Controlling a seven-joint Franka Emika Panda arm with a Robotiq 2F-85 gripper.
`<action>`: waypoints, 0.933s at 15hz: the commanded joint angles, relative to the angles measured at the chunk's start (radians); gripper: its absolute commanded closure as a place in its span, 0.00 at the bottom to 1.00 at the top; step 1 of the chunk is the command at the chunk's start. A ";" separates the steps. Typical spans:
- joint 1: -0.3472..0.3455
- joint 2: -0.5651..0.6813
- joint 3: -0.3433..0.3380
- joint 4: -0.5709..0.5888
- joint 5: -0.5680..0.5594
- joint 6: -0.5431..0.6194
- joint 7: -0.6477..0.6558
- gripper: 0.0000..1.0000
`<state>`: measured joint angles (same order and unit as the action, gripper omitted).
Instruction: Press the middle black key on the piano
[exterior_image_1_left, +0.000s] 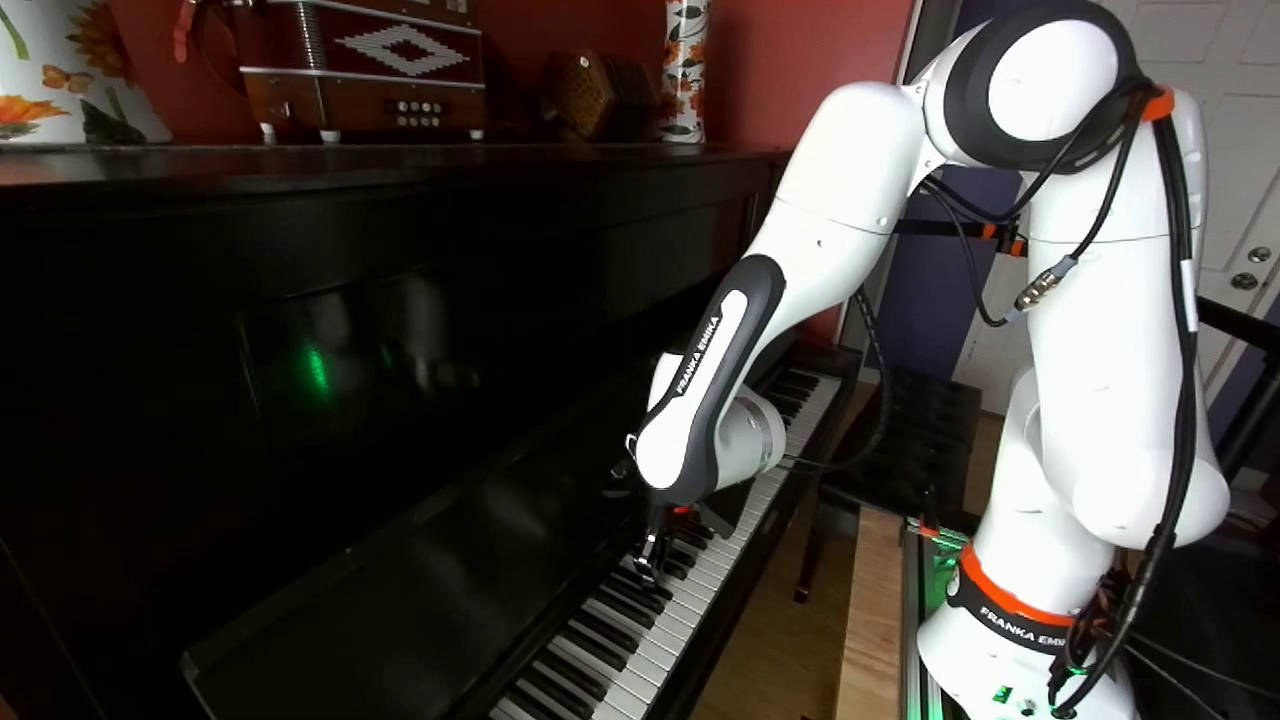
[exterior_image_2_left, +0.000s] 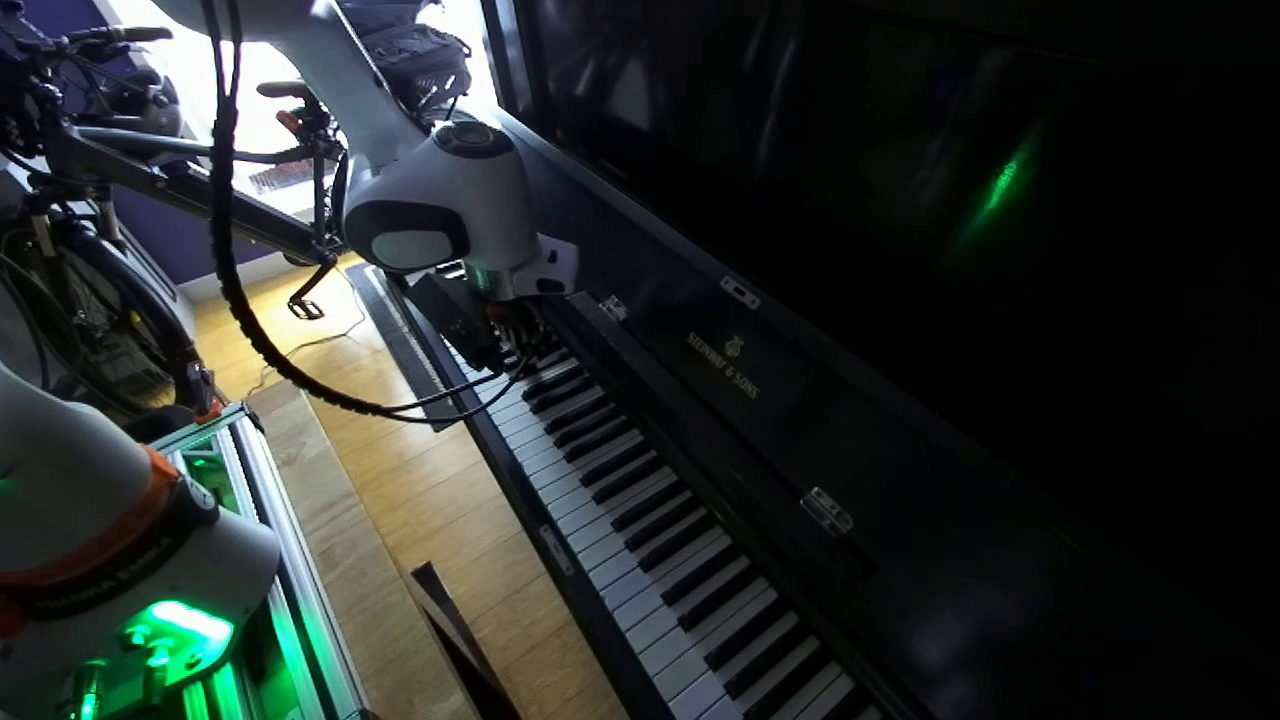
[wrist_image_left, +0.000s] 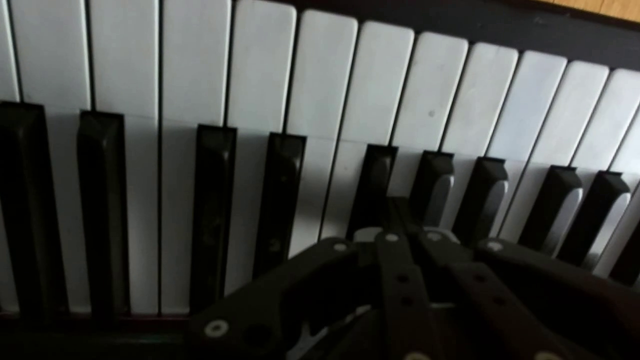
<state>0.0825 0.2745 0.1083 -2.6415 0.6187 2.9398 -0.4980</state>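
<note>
Over the piano (exterior_image_1_left: 450, 390), back from the front edge of its keyboard (exterior_image_2_left: 630, 515), the fingers (wrist_image_left: 392, 252) are pressed together, tips showing between two black keys (wrist_image_left: 430, 185); can't tell if they're touching. Looks like lining-up to me. Next I'd nudge sideways onto the middle one, then push straight down.

- My end effector (wrist_image_left: 398, 202) is over the keys (wrist_image_left: 325, 75) of the piano (exterior_image_1_left: 560, 250).
- In an exterior view, an accordion (exterior_image_1_left: 365, 70) stands on the piano, left of a concertina (exterior_image_1_left: 600, 95).
- There, a bench (exterior_image_1_left: 925, 430) stands right of the piano.
- In an exterior view, a bicycle (exterior_image_2_left: 160, 183) stands behind my arm (exterior_image_2_left: 450, 200).
</note>
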 joint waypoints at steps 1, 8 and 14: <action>-0.012 0.023 0.005 0.014 0.015 0.000 -0.007 1.00; 0.042 -0.142 -0.063 -0.039 -0.090 -0.045 0.071 0.51; 0.012 -0.327 -0.064 -0.065 -0.375 -0.215 0.362 0.07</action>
<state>0.1076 0.0685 0.0518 -2.6614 0.3975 2.8307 -0.3108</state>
